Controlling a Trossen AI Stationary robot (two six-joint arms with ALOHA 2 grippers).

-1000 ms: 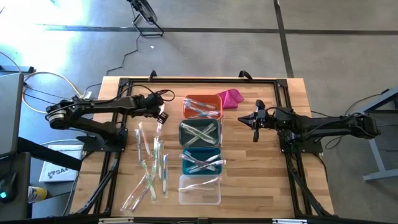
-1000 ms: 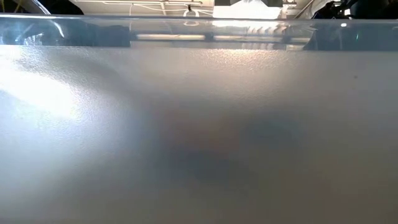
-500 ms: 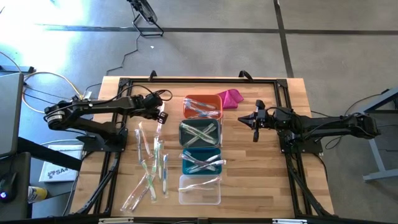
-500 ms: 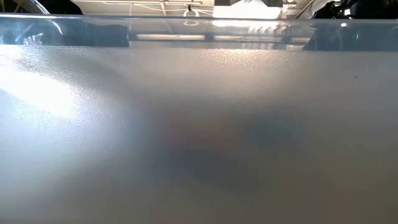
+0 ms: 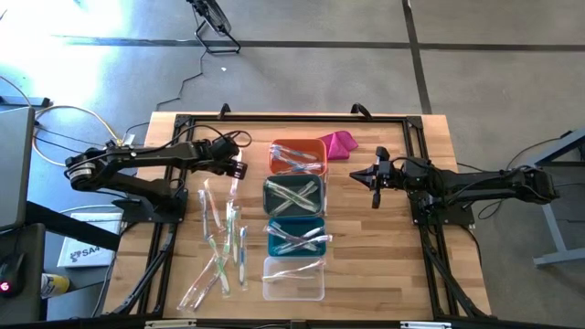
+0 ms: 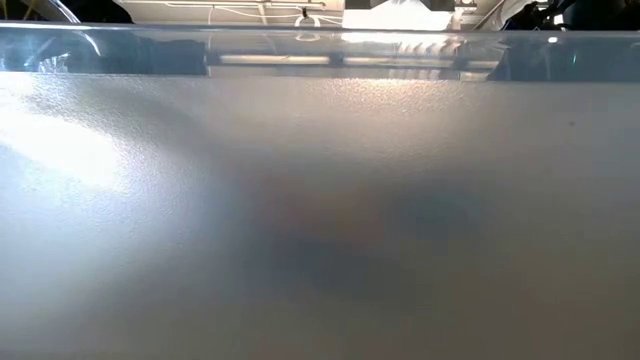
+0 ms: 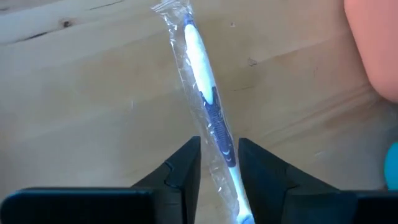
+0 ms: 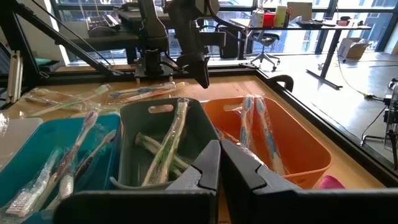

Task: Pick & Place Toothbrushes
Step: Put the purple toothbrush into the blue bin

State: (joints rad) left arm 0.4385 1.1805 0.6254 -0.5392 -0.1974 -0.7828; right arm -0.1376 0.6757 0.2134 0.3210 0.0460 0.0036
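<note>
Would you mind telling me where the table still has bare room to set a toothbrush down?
Bare wood lies right of the bin column, below the right gripper, and along the far edge behind the orange bin. Left of the bins, loose toothbrushes crowd it.

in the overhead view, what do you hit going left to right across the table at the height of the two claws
left claw, opening over a blue toothbrush → orange bin → magenta cloth lump → right claw, shut and empty
</note>
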